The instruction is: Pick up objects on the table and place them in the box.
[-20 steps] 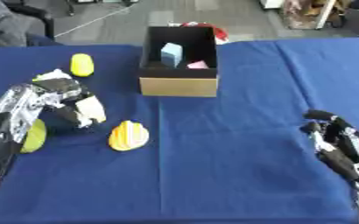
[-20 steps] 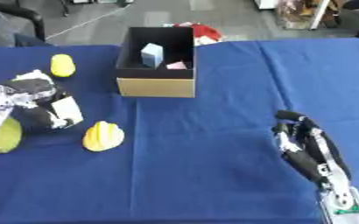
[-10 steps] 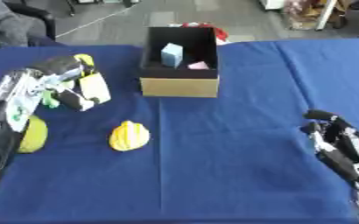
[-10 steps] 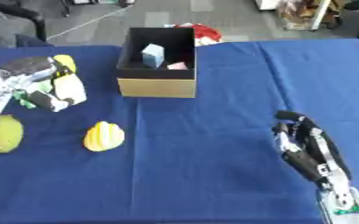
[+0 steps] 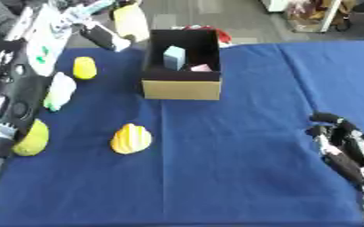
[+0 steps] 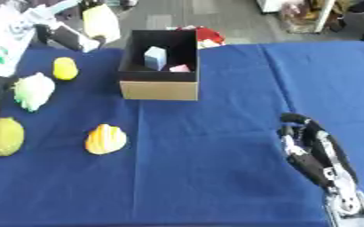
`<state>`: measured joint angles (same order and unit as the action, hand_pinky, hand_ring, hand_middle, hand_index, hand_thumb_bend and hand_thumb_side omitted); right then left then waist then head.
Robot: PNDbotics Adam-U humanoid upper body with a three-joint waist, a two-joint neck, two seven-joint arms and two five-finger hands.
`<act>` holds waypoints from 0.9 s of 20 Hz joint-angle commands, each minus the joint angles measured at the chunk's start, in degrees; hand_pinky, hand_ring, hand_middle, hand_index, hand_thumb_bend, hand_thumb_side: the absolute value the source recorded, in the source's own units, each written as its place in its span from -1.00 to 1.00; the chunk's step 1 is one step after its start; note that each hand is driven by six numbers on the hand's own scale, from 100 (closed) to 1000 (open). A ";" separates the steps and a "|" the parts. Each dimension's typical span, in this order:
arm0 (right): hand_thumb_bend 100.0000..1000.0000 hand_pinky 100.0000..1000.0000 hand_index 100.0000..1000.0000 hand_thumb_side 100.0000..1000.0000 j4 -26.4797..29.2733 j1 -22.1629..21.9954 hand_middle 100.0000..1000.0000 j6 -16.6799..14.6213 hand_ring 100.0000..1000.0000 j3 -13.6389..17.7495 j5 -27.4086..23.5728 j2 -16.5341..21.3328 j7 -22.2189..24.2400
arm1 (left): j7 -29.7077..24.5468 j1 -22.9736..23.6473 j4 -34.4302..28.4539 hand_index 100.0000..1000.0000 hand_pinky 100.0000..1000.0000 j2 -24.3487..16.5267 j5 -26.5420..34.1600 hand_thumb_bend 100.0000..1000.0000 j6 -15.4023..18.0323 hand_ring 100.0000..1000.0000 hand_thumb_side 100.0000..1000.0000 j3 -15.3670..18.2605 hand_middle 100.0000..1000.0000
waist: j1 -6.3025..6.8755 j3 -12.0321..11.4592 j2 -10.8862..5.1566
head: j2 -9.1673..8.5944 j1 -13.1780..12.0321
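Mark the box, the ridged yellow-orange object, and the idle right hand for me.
box (image 6: 159, 89), right eye view, tan front wall.
ridged yellow-orange object (image 6: 105, 139), right eye view, middle of its body.
right hand (image 6: 309, 146), right eye view, on its fingers.

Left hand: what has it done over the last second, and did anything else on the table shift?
The left hand has lifted a pale yellow object off the blue cloth and carried it up and toward the black-lined cardboard box, uncovering a whitish-green lumpy object. The small yellow round object, the ridged yellow-orange object, the yellow-green fruit and the right hand, resting at the lower right, stayed put.
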<state>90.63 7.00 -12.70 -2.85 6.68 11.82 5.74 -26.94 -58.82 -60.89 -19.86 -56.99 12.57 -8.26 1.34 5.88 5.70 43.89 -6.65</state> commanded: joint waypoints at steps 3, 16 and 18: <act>-1.00 0.46 0.56 -0.42 0.35 0.55 0.43 -0.02 0.26 -0.12 -0.34 0.14 0.23 | 3.48 -4.62 10.64 0.52 0.34 7.83 -10.01 -0.75 0.09 0.04 -0.59 0.69 0.07 | -0.42 0.36 -1.24 | 0.23 -0.60; -1.00 0.46 0.56 -0.44 0.19 0.77 0.43 0.02 0.26 -0.31 -0.92 -0.29 0.41 | 18.02 -5.93 20.26 0.75 0.44 16.56 -19.75 -0.89 -11.64 0.24 -0.58 8.85 0.31 | -1.24 0.89 -0.71 | 0.23 -1.12; -1.00 0.46 0.56 -0.44 0.20 0.76 0.43 0.03 0.26 -0.30 -0.93 -0.29 0.39 | 18.45 -5.97 20.14 0.79 0.47 16.09 -19.41 -0.91 -12.40 0.29 -0.42 9.09 0.38 | -1.20 0.81 -0.74 | 0.23 -1.07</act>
<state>90.16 7.08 -12.59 -3.22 6.33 11.24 6.02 -9.02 -63.16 -40.22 -2.85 -76.42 0.90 0.25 1.11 6.67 5.70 43.89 -7.62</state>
